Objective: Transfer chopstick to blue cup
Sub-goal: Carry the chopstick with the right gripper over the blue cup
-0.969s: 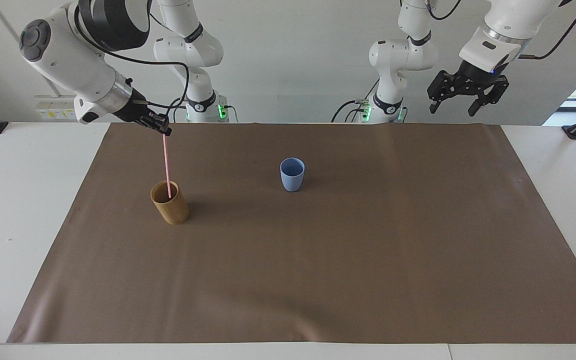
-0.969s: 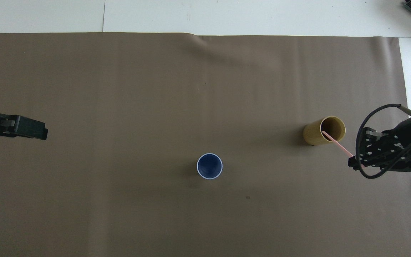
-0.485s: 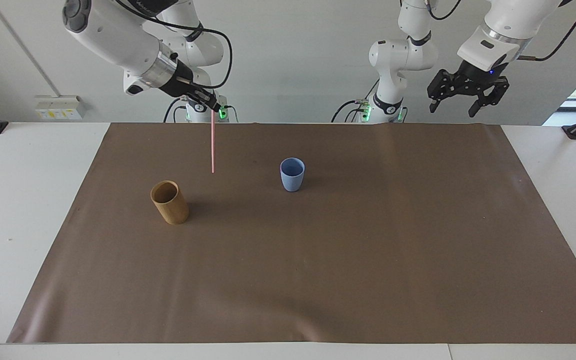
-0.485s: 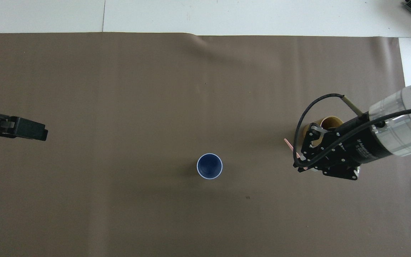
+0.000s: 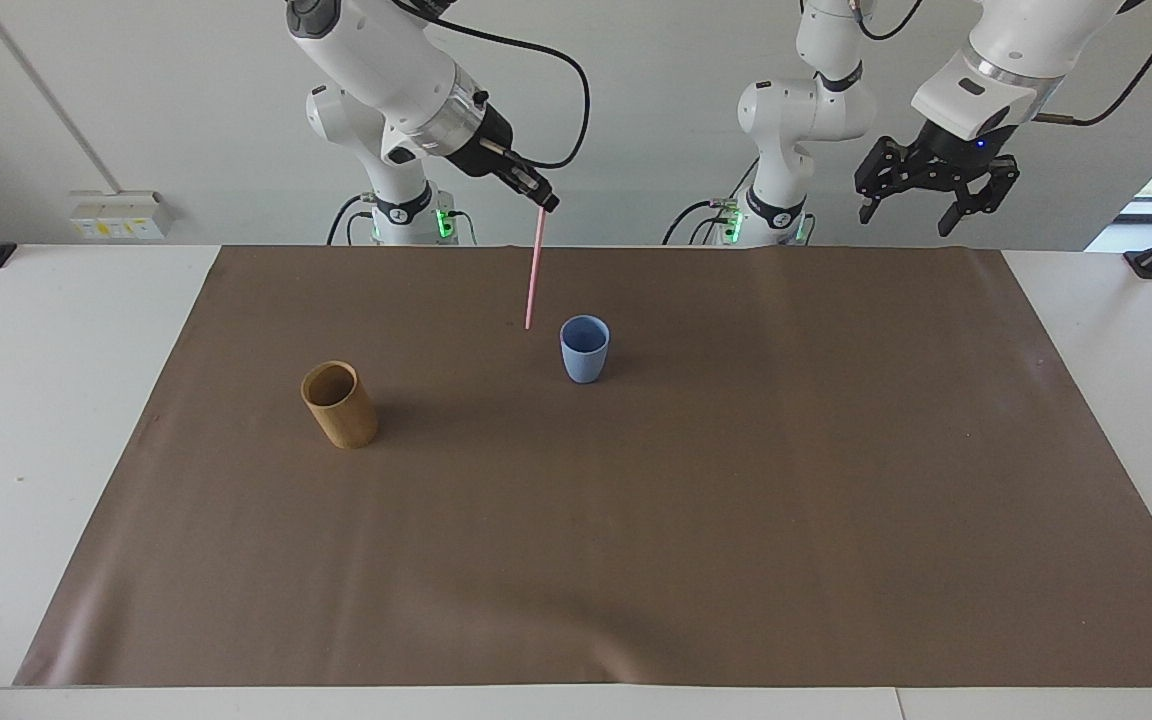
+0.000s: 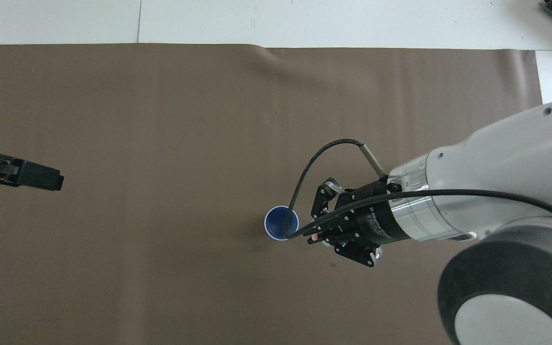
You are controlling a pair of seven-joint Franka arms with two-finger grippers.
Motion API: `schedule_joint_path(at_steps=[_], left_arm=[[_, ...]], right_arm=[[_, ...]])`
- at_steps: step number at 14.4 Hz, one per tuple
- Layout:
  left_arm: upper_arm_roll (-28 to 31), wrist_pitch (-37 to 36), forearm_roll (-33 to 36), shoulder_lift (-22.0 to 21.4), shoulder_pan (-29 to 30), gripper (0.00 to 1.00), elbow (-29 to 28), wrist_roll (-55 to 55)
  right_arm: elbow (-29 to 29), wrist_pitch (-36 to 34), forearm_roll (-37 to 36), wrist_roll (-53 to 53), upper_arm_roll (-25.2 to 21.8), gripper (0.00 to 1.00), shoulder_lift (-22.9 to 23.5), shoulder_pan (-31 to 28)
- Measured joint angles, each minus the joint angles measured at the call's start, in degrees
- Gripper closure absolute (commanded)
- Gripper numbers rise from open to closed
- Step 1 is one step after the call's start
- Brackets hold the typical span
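Note:
My right gripper (image 5: 546, 204) is shut on the top end of the pale-pink chopstick (image 5: 534, 270), which hangs almost upright in the air. Its lower tip is level with the rim of the blue cup (image 5: 584, 348), just beside it toward the right arm's end of the table, not inside it. In the overhead view the right gripper (image 6: 313, 237) is close beside the blue cup (image 6: 281, 223), and only a pink bit of the chopstick (image 6: 315, 236) shows at the fingertips. My left gripper (image 5: 909, 214) waits open and empty, raised over the left arm's end of the table.
A tan-brown cylindrical cup (image 5: 339, 404) stands empty on the brown mat (image 5: 736, 500), toward the right arm's end and a little farther from the robots than the blue cup. The right arm hides it in the overhead view. White tabletop (image 5: 56, 400) borders the mat.
The right gripper has lifted the chopstick out of the brown cup and carried it across the mat to just beside the blue cup. The left arm has barely moved.

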Motion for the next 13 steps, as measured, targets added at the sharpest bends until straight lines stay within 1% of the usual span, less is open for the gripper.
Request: schedule_joint_path(at_steps=[2, 4, 9, 11, 13], left_arm=[[0.0, 0.0, 0.0, 0.0, 0.0, 0.0, 0.0, 0.0], [0.0, 0.0, 0.0, 0.0, 0.0, 0.0, 0.0, 0.0], [0.0, 0.0, 0.0, 0.0, 0.0, 0.0, 0.0, 0.0], [0.0, 0.0, 0.0, 0.0, 0.0, 0.0, 0.0, 0.0], [0.0, 0.0, 0.0, 0.0, 0.0, 0.0, 0.0, 0.0]], right_arm=[[-2.1, 3.2, 2.5, 2.6, 0.1, 1.0, 0.0, 2.3], [-3.9, 4.3, 4.3, 2.9, 0.1, 1.0, 0.0, 3.0], [-7.9, 9.2, 5.5, 2.9, 0.1, 1.0, 1.1, 6.0], [-9.4, 10.5, 5.5, 2.5, 0.1, 1.0, 2.4, 6.3], [-11.9, 13.8, 5.5, 0.3, 0.0, 1.0, 3.2, 6.3]])
